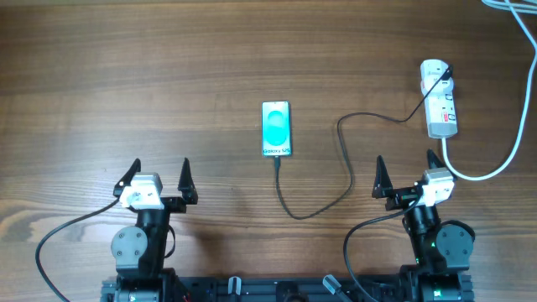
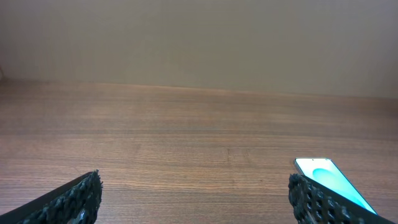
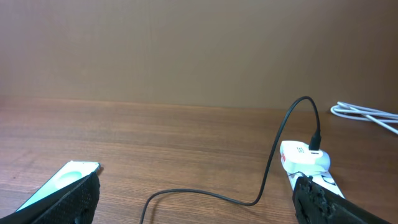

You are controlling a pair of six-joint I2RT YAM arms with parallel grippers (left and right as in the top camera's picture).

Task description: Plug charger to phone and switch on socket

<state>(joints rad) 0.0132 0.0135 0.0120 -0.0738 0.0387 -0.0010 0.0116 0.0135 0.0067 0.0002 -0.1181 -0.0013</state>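
The phone [image 1: 276,128] lies flat at the table's middle, teal screen up. The charger cable [image 1: 342,159] runs from its bottom edge, where its plug tip [image 1: 277,162] sits, loops right and up to the socket [image 1: 439,98], a white power strip at the far right. My left gripper [image 1: 159,179] is open and empty, near the front left, with the phone [image 2: 329,177] at its right. My right gripper [image 1: 407,174] is open and empty, in front of the socket [image 3: 306,158]; the cable [image 3: 267,180] and the phone [image 3: 59,180] also show in the right wrist view.
A thick white cord [image 1: 503,164] leaves the socket's near end and curves up along the right edge to the top right corner. It also shows in the right wrist view [image 3: 364,115]. The wooden table [image 1: 126,84] carries nothing else.
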